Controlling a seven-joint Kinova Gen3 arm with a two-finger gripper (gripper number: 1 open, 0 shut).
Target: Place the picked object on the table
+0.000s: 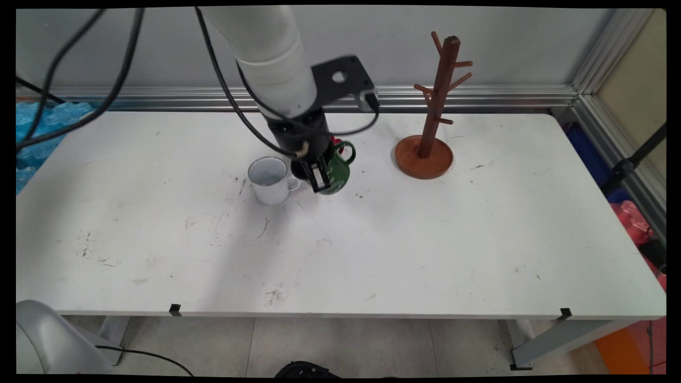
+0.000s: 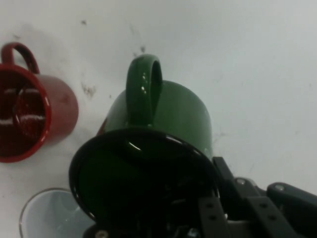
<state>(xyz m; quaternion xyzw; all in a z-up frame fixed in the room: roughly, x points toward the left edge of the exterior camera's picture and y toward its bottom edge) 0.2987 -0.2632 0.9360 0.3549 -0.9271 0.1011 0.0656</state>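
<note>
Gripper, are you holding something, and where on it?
Yes: the gripper holds the green mug by its rim, one finger inside the mug, one outside.

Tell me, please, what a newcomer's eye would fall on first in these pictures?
First, the black gripper at the table's middle rear, closed on the rim of a green mug, which tilts in the hand view. A white mug stands just left of it, and a red mug, mostly hidden behind the arm in the main view, sits close by. Off to the right stands a brown wooden mug tree, its pegs bare.
</note>
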